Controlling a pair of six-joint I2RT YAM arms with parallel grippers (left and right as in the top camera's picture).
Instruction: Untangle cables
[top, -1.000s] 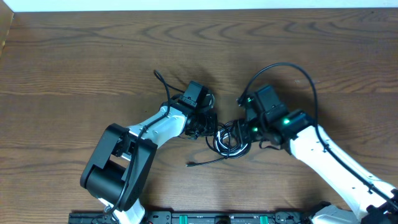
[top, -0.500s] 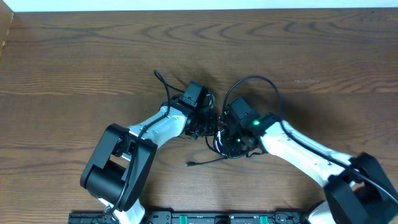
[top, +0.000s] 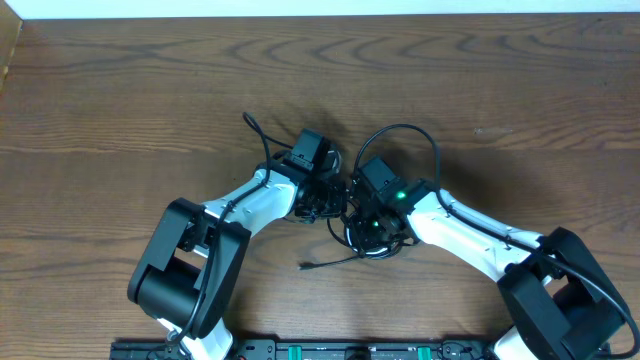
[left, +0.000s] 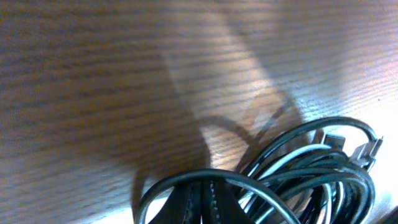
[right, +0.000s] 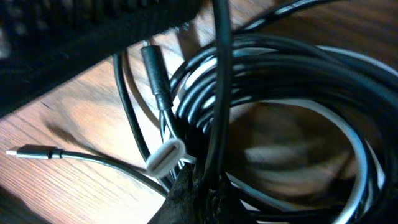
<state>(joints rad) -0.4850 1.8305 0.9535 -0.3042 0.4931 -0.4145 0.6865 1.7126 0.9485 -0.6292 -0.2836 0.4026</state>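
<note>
At the cables (right: 292, 81), my left gripper (left: 202, 202) and right gripper (right: 193, 196) pinch strands; cords seem light, limp; hold near plugs.

On the table (top: 120, 100), the cables (top: 372, 250) lie between left hand (top: 329, 198) and right hand (top: 364, 222).

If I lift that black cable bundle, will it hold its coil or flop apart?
Likely floppy: the cable bundle lies in loose, uneven loops, so it should sag and spread. Probably light, the strands being thin. Its loose end may trail and snag.
</note>
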